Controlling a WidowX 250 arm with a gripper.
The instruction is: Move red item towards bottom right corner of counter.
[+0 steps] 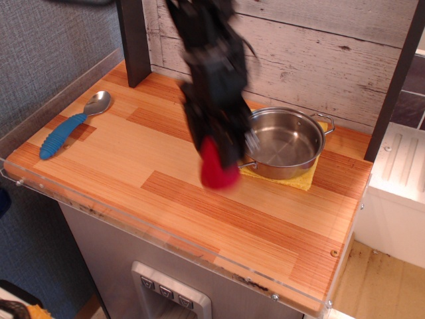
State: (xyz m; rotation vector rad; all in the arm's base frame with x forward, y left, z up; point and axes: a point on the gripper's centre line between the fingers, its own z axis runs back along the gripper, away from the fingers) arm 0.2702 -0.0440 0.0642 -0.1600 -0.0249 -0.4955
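The red item (217, 170) is a small glossy red piece held in my gripper (218, 151), which is shut on its upper part. The black arm is blurred with motion and hangs over the middle of the wooden counter (166, 199), just left of the steel pot. The red item is above the counter surface; whether it touches the wood I cannot tell.
A steel pot (282, 142) stands on a yellow cloth (297, 178) at the back right. A spoon with a blue handle (66, 128) lies at the left edge. A dark post (133, 40) stands at the back left. A clear plastic rim (199, 256) runs along the front.
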